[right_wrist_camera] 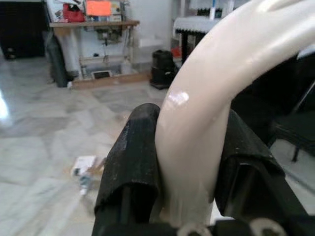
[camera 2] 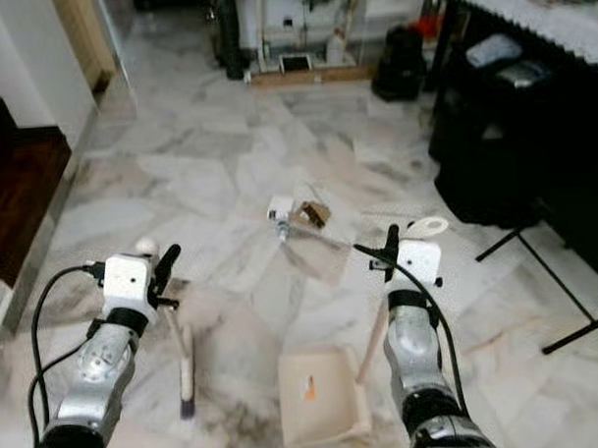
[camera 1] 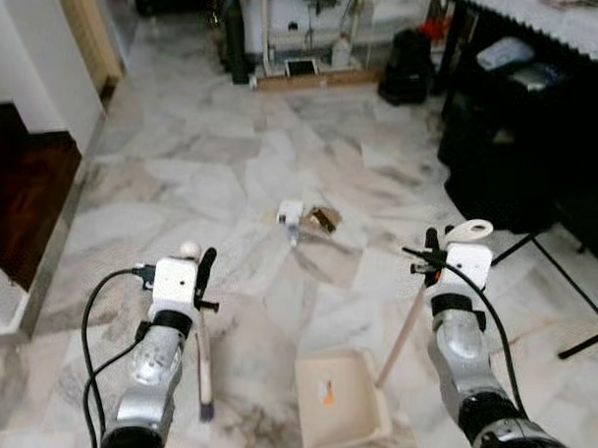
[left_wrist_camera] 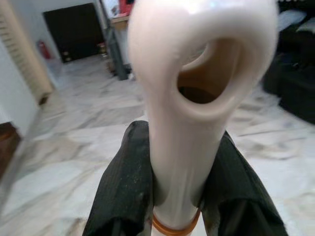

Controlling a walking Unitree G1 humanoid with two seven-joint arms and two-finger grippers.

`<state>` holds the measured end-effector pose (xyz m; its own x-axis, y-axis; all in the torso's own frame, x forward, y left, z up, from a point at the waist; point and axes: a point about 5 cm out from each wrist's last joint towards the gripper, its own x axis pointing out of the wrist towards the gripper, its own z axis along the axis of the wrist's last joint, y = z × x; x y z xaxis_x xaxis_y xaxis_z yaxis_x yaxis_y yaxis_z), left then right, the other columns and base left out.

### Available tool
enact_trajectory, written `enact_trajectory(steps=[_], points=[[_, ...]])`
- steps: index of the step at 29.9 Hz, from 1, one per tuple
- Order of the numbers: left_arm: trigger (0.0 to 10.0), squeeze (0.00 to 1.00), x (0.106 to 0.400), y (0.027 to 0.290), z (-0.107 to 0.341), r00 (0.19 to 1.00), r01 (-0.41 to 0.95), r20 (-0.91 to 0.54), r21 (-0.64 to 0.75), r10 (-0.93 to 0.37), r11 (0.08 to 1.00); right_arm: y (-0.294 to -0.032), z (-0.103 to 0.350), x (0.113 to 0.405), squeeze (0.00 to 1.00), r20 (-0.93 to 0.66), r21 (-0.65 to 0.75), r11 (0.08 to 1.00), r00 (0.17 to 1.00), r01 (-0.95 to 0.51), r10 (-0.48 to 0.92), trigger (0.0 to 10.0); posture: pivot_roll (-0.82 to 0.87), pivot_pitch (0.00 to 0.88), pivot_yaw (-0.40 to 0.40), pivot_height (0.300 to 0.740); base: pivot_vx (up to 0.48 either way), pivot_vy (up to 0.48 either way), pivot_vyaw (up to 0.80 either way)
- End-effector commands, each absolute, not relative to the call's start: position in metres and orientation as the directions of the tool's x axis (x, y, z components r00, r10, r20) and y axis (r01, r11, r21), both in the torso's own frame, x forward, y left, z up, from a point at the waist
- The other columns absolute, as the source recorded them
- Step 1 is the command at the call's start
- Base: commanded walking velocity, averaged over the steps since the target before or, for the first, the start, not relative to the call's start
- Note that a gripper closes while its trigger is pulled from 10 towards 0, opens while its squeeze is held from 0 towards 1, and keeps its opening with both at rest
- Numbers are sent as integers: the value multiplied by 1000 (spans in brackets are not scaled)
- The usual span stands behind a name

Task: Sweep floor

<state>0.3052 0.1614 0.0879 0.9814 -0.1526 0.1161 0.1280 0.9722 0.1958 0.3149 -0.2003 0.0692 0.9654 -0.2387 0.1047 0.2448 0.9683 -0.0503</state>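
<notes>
My left gripper (camera 1: 198, 265) is shut on the cream handle of a small broom (camera 1: 204, 370), whose dark bristle tip rests on the marble floor. In the left wrist view the looped handle end (left_wrist_camera: 197, 98) sits clamped between the black fingers (left_wrist_camera: 123, 196). The right gripper (camera 1: 435, 247) is shut on the long handle (right_wrist_camera: 197, 147) of a cream dustpan (camera 1: 340, 400), which lies on the floor between the arms. Ahead on the floor lie scraps of litter: a small white piece (camera 1: 291, 214) and a brown piece (camera 1: 324, 219).
Black furniture (camera 1: 532, 147) and the legs of a black stand (camera 1: 577, 293) line the right side. A dark wooden step (camera 1: 23, 194) is at the left. At the far wall stand a white table (camera 1: 302, 27) and a black bag (camera 1: 407, 68).
</notes>
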Motion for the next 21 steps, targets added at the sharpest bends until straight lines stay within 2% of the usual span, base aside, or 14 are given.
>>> enact_trajectory(steps=[1,21], points=[[10000,0,308,166,100,974,113,172,205,-149,972,-196,81,322,0,151,-47,972,964,230,-221,10000,23,0,-34,740,334,0,0],[10000,0,309,170,103,972,102,185,210,-142,972,-192,83,324,0,157,-38,976,966,215,-207,10000,83,0,-44,740,332,0,0]])
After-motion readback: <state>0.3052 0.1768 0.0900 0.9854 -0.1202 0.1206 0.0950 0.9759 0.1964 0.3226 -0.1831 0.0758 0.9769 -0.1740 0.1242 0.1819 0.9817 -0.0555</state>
